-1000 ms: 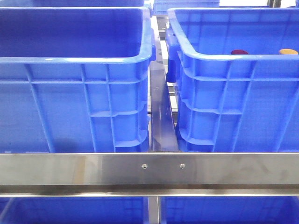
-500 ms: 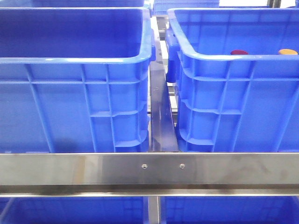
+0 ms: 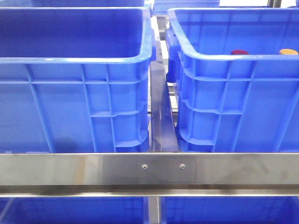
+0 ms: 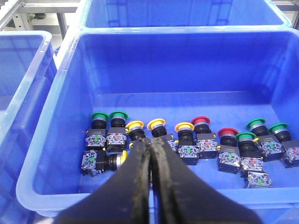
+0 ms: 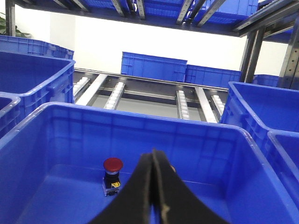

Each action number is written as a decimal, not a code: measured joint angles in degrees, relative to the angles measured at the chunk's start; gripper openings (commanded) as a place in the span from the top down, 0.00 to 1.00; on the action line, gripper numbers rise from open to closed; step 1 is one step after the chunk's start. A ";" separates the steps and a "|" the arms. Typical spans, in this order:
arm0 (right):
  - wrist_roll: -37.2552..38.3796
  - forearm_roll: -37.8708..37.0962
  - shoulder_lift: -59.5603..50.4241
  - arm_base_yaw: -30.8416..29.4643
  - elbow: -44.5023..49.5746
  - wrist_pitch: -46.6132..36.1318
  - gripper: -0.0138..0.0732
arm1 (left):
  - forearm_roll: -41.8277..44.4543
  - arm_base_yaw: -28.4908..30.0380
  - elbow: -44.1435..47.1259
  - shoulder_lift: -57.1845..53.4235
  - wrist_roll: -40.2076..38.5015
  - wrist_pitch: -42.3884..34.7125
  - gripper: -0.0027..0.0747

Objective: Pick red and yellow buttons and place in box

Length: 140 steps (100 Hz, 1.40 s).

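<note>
Above the box [image 5: 56, 140], right gripper [image 5: 153, 163] seems closed, apparently empty.

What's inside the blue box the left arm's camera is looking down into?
The box holds push buttons on its floor: green-capped, yellow-capped and red-capped ones. The closed left gripper hides some of the floor and parts of the middle buttons.

Both grippers' jaws pressed closed

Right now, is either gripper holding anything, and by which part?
Nothing visibly held: left gripper and right gripper both have fingers pressed shut, nothing seen between them.
</note>
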 measured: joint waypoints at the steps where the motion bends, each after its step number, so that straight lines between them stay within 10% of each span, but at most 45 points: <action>1: 0.00 0.00 0.00 0.00 0.00 0.04 0.92 | 0.00 0.00 0.00 0.00 0.00 0.00 0.99; 140: 0.00 0.00 0.00 0.00 0.00 0.27 0.92 | 1.46 0.00 7.31 -5.64 0.00 -9.62 0.99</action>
